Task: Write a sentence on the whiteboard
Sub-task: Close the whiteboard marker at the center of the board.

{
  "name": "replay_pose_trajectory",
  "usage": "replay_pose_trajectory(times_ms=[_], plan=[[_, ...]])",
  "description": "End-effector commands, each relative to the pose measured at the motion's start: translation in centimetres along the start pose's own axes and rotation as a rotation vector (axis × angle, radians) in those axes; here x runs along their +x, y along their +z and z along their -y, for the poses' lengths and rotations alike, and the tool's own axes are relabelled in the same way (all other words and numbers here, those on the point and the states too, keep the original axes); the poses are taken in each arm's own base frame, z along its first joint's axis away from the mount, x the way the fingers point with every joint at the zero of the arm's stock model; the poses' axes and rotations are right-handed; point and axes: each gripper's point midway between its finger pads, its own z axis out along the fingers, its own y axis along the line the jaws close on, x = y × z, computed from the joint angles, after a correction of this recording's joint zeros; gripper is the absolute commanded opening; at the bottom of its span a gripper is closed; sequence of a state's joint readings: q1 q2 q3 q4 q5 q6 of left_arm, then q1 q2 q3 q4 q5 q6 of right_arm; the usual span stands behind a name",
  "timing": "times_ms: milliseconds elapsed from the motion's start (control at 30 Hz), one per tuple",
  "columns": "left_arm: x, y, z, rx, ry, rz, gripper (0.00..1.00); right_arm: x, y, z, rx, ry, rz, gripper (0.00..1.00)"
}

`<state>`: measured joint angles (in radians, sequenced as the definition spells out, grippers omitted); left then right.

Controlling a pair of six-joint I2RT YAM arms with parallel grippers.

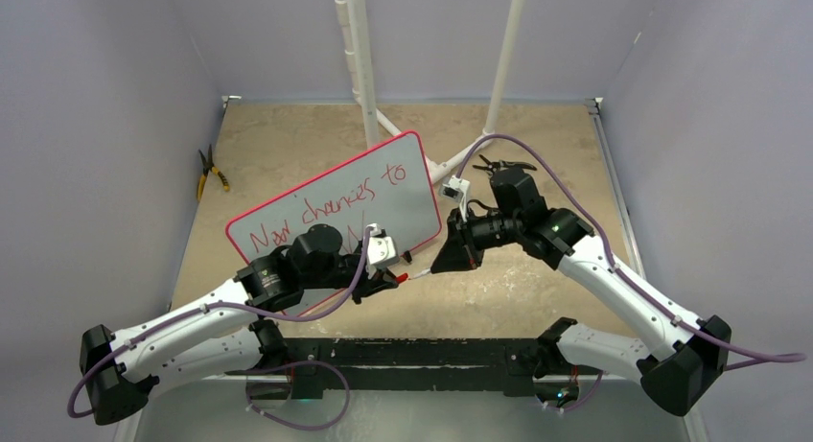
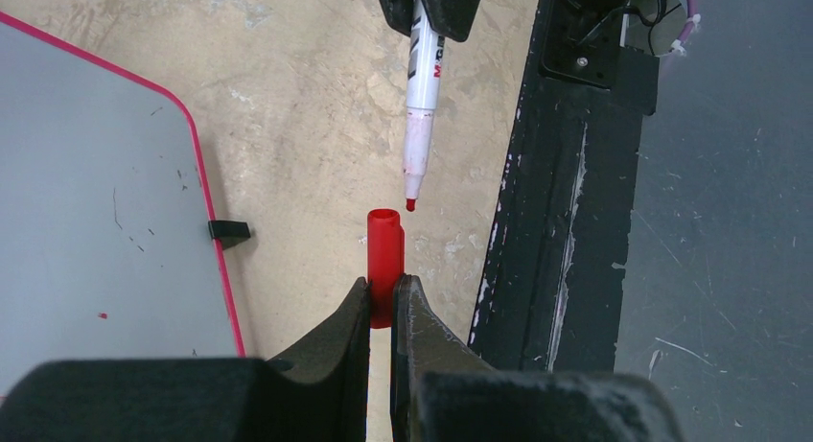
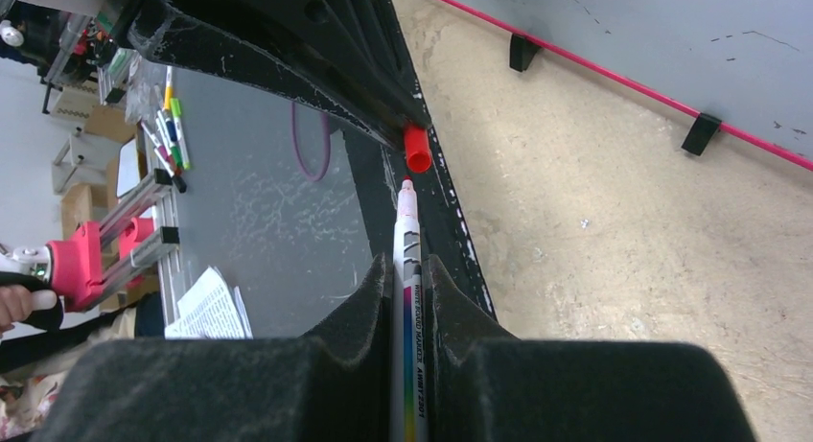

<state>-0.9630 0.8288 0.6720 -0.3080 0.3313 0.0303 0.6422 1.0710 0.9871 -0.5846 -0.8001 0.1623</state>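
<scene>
The whiteboard [image 1: 403, 174] lies tilted on the table; it also shows in the left wrist view [image 2: 86, 193] and the right wrist view [image 3: 671, 30]. The sentence [image 1: 326, 208] reads "New chances to" in red; its second line is mostly hidden behind my left arm. My left gripper [image 1: 391, 277] [image 2: 385, 287] is shut on a red marker cap [image 2: 384, 255], open end pointing at the marker. My right gripper [image 1: 443, 258] [image 3: 407, 269] is shut on the white whiteboard marker [image 3: 406, 241] [image 2: 420, 106]. Its red tip sits just short of the cap [image 3: 416, 149], slightly to one side.
Yellow-handled pliers [image 1: 211, 174] lie at the left table edge, dark pliers [image 1: 503, 164] behind my right arm. White poles [image 1: 360, 58] rise at the back. The black base bar [image 1: 422, 351] [image 2: 556, 221] runs along the near edge, well clear of both grippers.
</scene>
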Motion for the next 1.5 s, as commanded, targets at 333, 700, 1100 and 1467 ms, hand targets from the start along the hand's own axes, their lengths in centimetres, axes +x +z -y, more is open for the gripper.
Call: replay_pose_trajectory(times_ms=[333, 700, 1100, 1467], plan=[[-0.6, 0.2, 0.7, 0.037, 0.024, 0.031, 0.00, -2.3, -0.8, -1.1, 0.002, -0.051, 0.054, 0.00], [-0.8, 0.1, 1.0, 0.047, 0.027, 0.038, 0.00, -2.2, -0.5, -0.5, 0.016, -0.051, 0.049, 0.00], [-0.7, 0.2, 1.1, 0.050, 0.024, 0.034, 0.00, -2.2, -0.1, 0.0, 0.020, -0.053, 0.042, 0.00], [-0.6, 0.4, 0.7, 0.030, 0.013, 0.022, 0.00, -1.8, 0.1, -0.3, -0.017, -0.057, 0.026, 0.00]])
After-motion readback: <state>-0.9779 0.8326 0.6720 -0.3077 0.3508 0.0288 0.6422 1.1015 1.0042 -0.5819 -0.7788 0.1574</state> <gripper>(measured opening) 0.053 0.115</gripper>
